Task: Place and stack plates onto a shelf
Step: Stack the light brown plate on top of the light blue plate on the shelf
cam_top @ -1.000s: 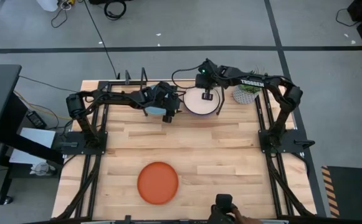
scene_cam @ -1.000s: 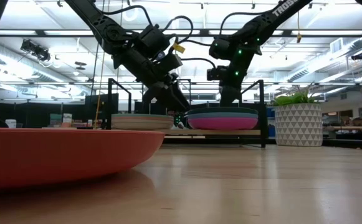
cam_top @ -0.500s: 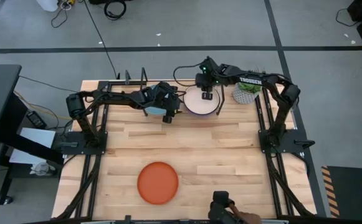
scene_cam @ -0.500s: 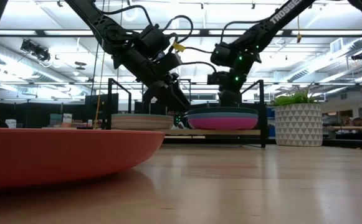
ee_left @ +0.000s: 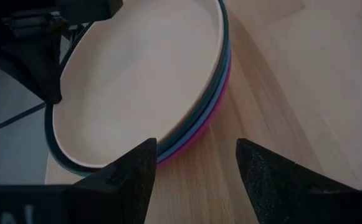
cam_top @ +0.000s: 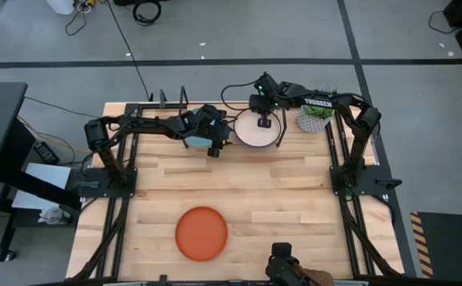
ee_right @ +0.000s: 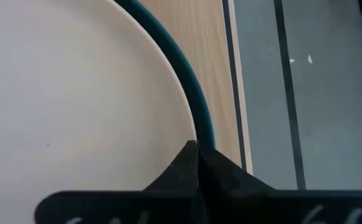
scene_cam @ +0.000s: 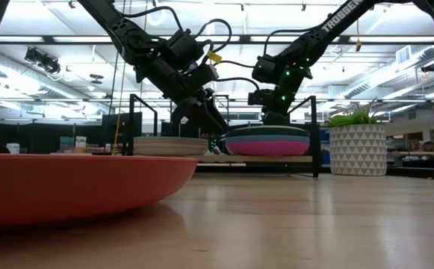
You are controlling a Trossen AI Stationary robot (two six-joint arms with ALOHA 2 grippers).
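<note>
Right gripper [ee_right: 197, 163]: fingers pressed together, empty, tips over the rim of the cream plate [ee_right: 75, 93] topping the right stack, upper centre of the high view. Left gripper [ee_left: 193, 168]: part open, empty, just beside that stack [scene_cam: 267, 140] on the shelf [scene_cam: 276, 158]. Orange plate [cam_top: 201, 233] lies on the counter [cam_top: 294, 199], lower centre.

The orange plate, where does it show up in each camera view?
High view: orange plate lies on the table near the front edge, left of centre.
Low view: it fills the left foreground.
Left wrist view: not in it.
Right wrist view: not in it.
Shared landmark: the potted plant.
</note>
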